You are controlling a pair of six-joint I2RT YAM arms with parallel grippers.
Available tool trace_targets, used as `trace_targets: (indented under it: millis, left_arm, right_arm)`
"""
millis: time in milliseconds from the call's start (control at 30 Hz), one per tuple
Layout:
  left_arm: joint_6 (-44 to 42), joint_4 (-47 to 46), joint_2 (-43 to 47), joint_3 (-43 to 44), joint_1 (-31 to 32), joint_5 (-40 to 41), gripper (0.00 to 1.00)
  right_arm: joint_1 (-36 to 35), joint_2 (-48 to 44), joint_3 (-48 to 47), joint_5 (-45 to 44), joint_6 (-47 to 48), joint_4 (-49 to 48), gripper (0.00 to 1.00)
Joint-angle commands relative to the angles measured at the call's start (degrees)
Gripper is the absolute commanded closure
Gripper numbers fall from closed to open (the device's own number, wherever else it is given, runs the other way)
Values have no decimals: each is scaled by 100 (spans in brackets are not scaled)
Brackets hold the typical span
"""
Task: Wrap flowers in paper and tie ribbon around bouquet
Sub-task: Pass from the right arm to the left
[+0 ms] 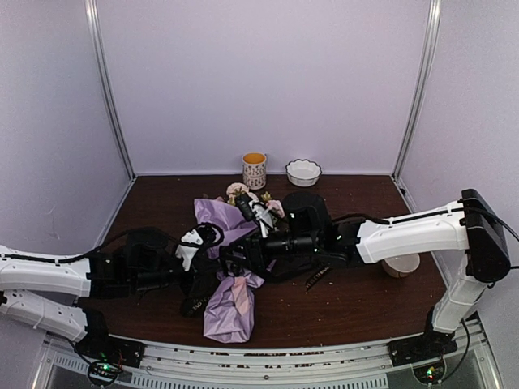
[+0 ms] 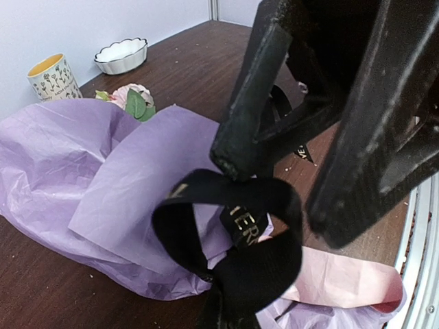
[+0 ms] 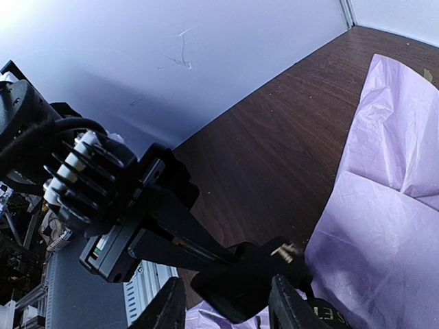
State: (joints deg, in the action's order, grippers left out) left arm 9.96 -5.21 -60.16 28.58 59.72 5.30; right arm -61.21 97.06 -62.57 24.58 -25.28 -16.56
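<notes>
step in hand: tying. the paper [image 2: 123,178] is already bunched round the stems, and the bouquet [image 1: 231,300] lies near the middle of the worktop [image 1: 357,300] with the flowers [image 1: 239,193] poking out at the far end.

the ribbon [image 2: 233,226] makes a floppy black loop over the lilac wrap in the left wrist view. no tight knot shows.

left pincer [image 3: 257,271]: clenched. the right wrist view shows its tips pinching a loop of the lettered ribbon, just above the paper.

right pincer [image 3: 228,312]: fingers apart, nothing between them that i can make out. it hovers close over the left one, and both arms crowd the bouquet's waist in the top view.

where a loose end of the ribbon lies: on the worktop beside the bouquet, a lettered tail shows in the top view.

next move, as i judge it: the right pincer should find and take a loose end, then pull against the left to cinch it. the thin paper may tear or slide, so the pull wants to be gentle.
</notes>
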Motion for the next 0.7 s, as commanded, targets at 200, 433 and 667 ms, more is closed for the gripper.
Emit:
trace_targets:
  millis: [200, 433, 667]
  left_arm:
    - [-165, -480, -175, 236, -11, -12, 100]
    - [-152, -511, -262, 283, -39, -37, 100]
    - [-109, -540, -186, 220, -105, -29, 100]
  right_arm:
    - [18, -86, -63, 351, 49, -244, 54]
    - [21, 112, -116, 396, -66, -306, 64]
    - [29, 156, -168, 406, -67, -221, 75]
